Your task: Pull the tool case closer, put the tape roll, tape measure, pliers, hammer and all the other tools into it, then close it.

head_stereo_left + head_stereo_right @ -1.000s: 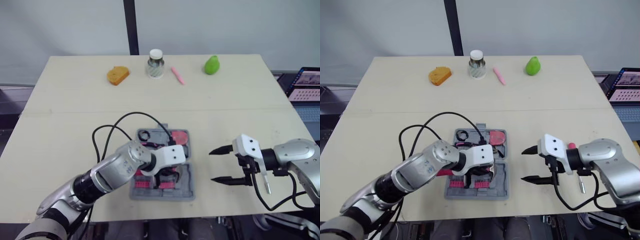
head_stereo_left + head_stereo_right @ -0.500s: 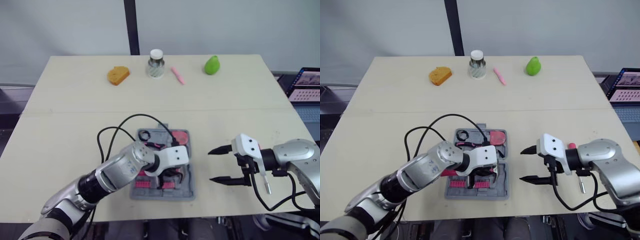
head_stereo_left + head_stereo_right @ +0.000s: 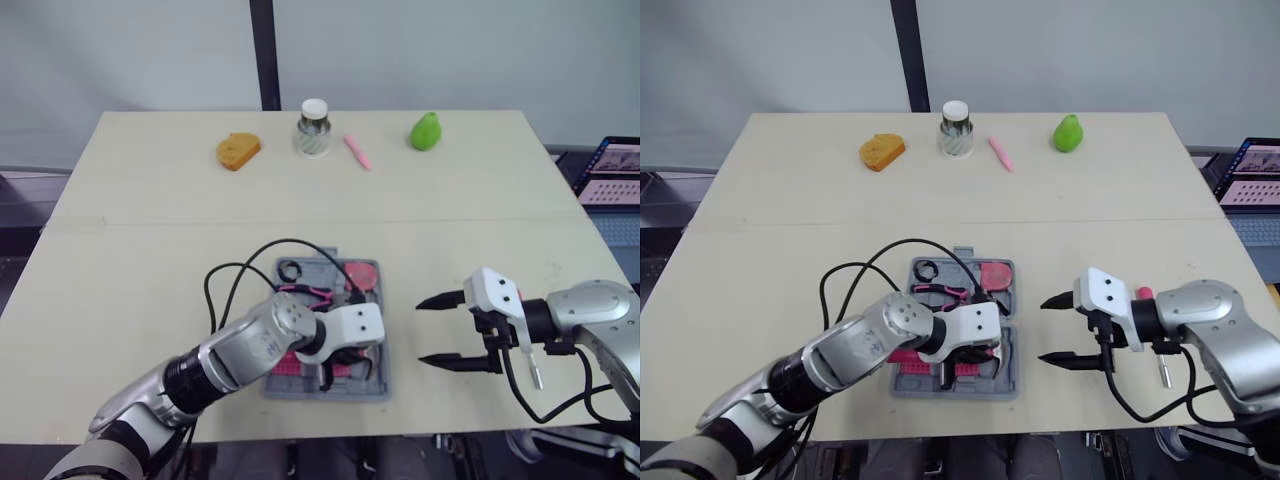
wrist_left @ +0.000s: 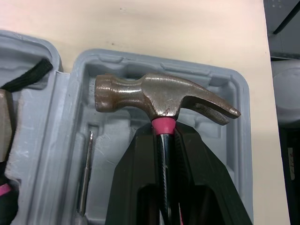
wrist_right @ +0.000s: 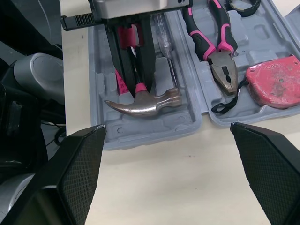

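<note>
Left tool [image 4: 165, 133] is clamped on the hammer [image 4: 159, 96] right under the head, with the head over its moulded recess in the tool case [image 5: 154, 132]. Can't tell if it's touching down yet. The case sits near the front edge of the bench [image 3: 150, 250], and the right tool [image 3: 421, 331] hangs spread wide just beside it. I'd line the handle up with its groove, lower it flat till the head seats, then let go. Mind the screwdriver [image 5: 166, 56] alongside.
</note>
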`<act>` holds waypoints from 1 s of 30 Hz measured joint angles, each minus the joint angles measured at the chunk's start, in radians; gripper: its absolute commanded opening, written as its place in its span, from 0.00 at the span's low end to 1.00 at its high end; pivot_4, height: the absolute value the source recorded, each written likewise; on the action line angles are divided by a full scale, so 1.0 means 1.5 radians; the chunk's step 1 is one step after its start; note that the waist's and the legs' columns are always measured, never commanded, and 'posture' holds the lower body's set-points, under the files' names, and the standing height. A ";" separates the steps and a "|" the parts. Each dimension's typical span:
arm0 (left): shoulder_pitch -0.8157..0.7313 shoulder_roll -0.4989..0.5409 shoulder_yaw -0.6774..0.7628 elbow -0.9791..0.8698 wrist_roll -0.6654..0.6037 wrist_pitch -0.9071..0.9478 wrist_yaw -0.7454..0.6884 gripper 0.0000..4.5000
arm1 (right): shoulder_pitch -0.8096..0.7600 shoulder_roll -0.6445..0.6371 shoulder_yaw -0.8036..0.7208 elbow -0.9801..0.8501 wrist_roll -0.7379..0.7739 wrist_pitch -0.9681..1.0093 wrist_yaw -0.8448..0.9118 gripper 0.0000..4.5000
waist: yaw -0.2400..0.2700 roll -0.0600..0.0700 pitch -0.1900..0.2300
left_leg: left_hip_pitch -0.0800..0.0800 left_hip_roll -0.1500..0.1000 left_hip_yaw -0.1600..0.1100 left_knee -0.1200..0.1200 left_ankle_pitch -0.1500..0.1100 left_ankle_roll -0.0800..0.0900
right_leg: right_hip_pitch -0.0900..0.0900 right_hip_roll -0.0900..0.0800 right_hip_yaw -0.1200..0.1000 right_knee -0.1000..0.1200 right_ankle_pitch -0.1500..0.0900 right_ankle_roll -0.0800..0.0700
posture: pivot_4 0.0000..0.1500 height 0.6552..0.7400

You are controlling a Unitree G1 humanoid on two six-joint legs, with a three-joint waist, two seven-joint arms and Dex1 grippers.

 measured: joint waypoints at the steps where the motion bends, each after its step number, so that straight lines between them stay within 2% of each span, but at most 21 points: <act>1: 0.000 0.000 0.000 0.001 0.000 -0.003 0.001 0.01 | 0.001 0.000 0.000 0.000 0.002 0.000 0.000 1.00 | 0.000 0.000 0.000 | 0.000 0.000 0.000 0.000 0.000 0.000 | 0.000 0.000 0.000 0.000 0.000 0.000 | 1.00 1.00; 30: 0.001 -0.015 -0.003 0.070 0.024 -0.076 0.005 0.01 | 0.008 0.000 -0.001 -0.008 0.011 0.001 -0.014 1.00 | 0.001 0.000 0.000 | 0.000 0.000 -0.001 0.001 0.000 0.000 | 0.001 0.000 0.000 0.000 0.000 0.000 | 1.00 1.00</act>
